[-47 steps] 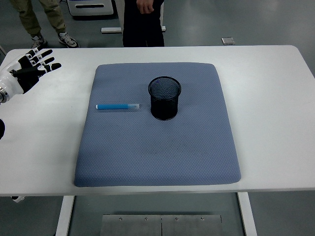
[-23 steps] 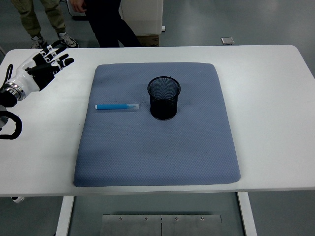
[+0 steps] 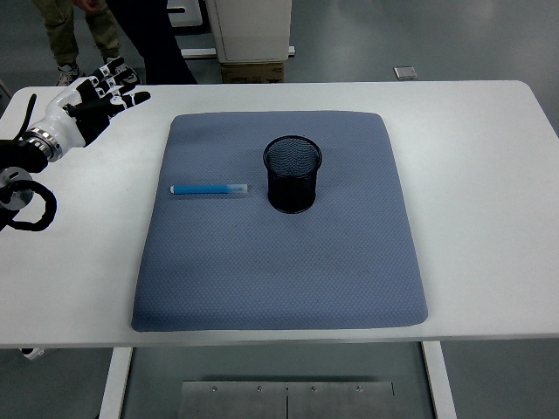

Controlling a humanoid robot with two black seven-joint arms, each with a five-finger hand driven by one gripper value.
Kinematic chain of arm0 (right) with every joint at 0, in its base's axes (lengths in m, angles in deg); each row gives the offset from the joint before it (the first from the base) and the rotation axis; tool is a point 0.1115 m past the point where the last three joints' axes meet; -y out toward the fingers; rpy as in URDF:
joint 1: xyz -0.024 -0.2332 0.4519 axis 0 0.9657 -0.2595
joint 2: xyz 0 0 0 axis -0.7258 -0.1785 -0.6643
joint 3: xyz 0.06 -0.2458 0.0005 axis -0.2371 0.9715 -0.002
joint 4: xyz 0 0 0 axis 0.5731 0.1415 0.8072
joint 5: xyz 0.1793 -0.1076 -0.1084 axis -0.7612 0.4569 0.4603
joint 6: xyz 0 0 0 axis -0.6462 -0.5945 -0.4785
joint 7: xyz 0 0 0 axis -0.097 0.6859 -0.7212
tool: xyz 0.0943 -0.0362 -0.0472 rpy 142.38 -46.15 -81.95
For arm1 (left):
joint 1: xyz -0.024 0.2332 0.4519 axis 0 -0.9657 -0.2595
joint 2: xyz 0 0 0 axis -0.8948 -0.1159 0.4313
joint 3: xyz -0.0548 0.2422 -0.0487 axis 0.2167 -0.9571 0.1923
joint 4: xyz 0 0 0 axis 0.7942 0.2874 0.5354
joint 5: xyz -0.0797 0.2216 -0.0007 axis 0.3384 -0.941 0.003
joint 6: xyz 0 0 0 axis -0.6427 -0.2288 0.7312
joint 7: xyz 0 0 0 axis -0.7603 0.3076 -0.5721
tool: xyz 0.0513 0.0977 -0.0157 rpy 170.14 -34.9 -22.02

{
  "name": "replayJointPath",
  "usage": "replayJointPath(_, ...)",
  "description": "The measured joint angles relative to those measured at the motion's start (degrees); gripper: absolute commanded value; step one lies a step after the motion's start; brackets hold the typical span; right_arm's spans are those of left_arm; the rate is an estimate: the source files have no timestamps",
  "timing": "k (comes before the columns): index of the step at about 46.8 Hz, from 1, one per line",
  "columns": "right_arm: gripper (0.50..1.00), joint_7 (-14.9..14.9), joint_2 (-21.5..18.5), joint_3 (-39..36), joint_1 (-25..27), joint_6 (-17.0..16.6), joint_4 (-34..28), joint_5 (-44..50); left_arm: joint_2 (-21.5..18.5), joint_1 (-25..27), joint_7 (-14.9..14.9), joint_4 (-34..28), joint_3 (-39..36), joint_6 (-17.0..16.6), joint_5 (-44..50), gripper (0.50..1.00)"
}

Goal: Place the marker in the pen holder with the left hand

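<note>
Marker (image 3: 208,188) lies flat on grey mat (image 3: 279,253), well off from left hand (image 3: 92,100), whose fingers are spread, holding nothing. Best approach: descend above its middle, pinch across the barrel. Pen holder (image 3: 293,173) stands upright just beyond marker's far tip.

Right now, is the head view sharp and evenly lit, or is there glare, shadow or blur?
Head view: even, soft light, no strong glare on the white table; the pen holder casts only a faint shadow on the blue mat; the marker is sharp; the left hand looks slightly soft at the fingers.
</note>
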Motion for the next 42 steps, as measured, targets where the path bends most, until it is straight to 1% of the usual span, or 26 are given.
replayJointPath(7, 1.0, 0.0, 0.0, 0.0, 0.0, 0.0, 0.0, 0.0, -0.6, 3.2, 0.3, -0.1, -3.0, 0.2, 0.1, 1.0)
replayJointPath(13, 1.0, 0.0, 0.0, 0.0, 0.0, 0.0, 0.0, 0.0, -1.2, 5.3, 0.5, -0.1, -7.5, 0.3, 1.1, 1.0)
replayJointPath(18, 1.0, 0.0, 0.0, 0.0, 0.0, 0.0, 0.0, 0.0, -1.2, 7.5, 2.2, 0.0, -12.7, 0.4, 0.7, 1.0)
replayJointPath(23, 1.0, 0.0, 0.0, 0.0, 0.0, 0.0, 0.0, 0.0, -0.7, 12.9, 2.5, -0.4, -22.2, 0.4, 0.5, 1.0)
replayJointPath(28, 1.0, 0.0, 0.0, 0.0, 0.0, 0.0, 0.0, 0.0, 0.3, 19.8, 2.5, -1.6, -33.2, 0.3, 0.0, 1.0)
replayJointPath(35, 1.0, 0.0, 0.0, 0.0, 0.0, 0.0, 0.0, 0.0, 3.5, 28.7, 2.5, -4.8, -45.1, 0.2, -1.9, 1.0)
replayJointPath(42, 1.0, 0.0, 0.0, 0.0, 0.0, 0.0, 0.0, 0.0, 7.8, 35.7, 2.2, -6.5, -54.5, 0.0, -4.8, 1.0)
